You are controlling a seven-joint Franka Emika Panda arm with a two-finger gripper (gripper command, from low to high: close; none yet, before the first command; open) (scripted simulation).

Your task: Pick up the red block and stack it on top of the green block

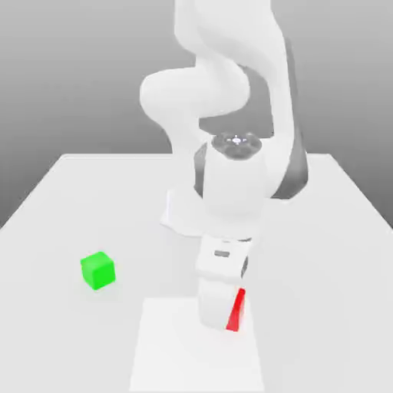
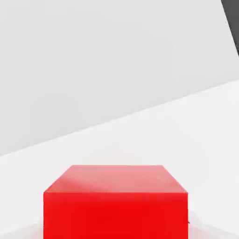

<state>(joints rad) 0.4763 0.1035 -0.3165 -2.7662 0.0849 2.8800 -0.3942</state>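
The red block [image 1: 236, 311] lies near the table's front, with just a red sliver of it showing beside the lowered hand. Seen from the hand, the red block [image 2: 115, 200] is very close, its top face and one side plain to see. My gripper [image 1: 221, 308] is down over it and shut on it, and the block rests on the table. The green block [image 1: 97, 270] stands apart on the exterior view's left, untouched.
The white table [image 1: 322, 269] stretches wide on both sides. A brighter square patch [image 1: 165, 357] marks the surface under the hand. The arm's base [image 1: 178, 219] stands behind the hand, mid-table.
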